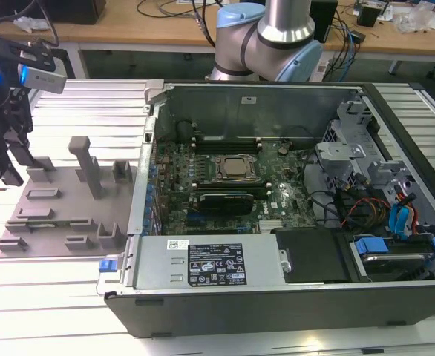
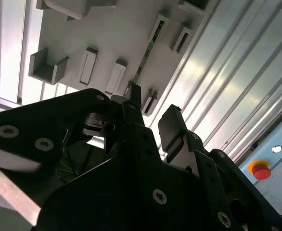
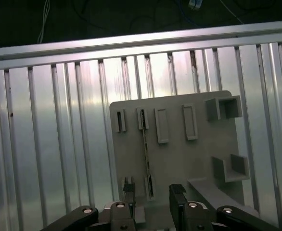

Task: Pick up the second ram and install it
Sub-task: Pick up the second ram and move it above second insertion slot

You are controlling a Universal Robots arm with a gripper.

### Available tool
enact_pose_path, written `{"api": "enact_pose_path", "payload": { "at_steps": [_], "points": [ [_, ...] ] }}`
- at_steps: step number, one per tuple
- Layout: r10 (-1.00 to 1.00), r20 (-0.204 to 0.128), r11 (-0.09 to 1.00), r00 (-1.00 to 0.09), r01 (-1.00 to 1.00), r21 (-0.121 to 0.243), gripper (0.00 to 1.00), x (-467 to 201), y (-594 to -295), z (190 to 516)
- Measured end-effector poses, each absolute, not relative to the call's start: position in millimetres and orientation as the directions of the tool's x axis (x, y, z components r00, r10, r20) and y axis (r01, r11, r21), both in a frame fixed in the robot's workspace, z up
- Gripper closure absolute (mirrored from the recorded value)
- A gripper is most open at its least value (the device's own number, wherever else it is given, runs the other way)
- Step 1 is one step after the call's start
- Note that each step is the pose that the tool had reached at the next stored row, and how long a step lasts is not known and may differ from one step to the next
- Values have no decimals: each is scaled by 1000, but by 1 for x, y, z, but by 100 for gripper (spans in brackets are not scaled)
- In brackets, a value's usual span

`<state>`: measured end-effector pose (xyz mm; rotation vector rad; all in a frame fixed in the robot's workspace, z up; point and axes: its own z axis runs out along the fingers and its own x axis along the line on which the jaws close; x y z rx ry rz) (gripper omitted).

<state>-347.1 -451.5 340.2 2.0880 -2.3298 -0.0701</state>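
Observation:
The second ram (image 3: 145, 149) is a thin dark stick standing on edge between two slotted blocks of the grey holder plate (image 3: 189, 159). In the second wrist view the second ram (image 2: 144, 57) shows as a narrow line on that plate (image 2: 107, 33). My gripper (image 3: 152, 192) hovers open above the plate, one black finger (image 3: 128, 188) on each side of the stick's near end, not touching it. In the exterior view the gripper (image 1: 11, 159) hangs over the far left end of the holder plate (image 1: 61, 204). Seen from the second wrist camera, the gripper (image 2: 151, 115) holds nothing.
An open computer case (image 1: 225, 267) lies at the exterior view's right of the plate, with motherboard, CPU socket (image 1: 236, 167) and memory slots (image 1: 225, 139) exposed. Upright grey posts (image 1: 87, 167) rise from the plate. The table is ribbed aluminium (image 3: 49, 144). A red button (image 2: 260, 169) sits nearby.

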Motion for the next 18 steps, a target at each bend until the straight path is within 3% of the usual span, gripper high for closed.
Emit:
{"api": "enact_pose_path", "payload": {
  "at_steps": [18],
  "points": [
    [-994, -21, 109, -110, -993, 42, 60, -347, -452, 324]
  ]
}}
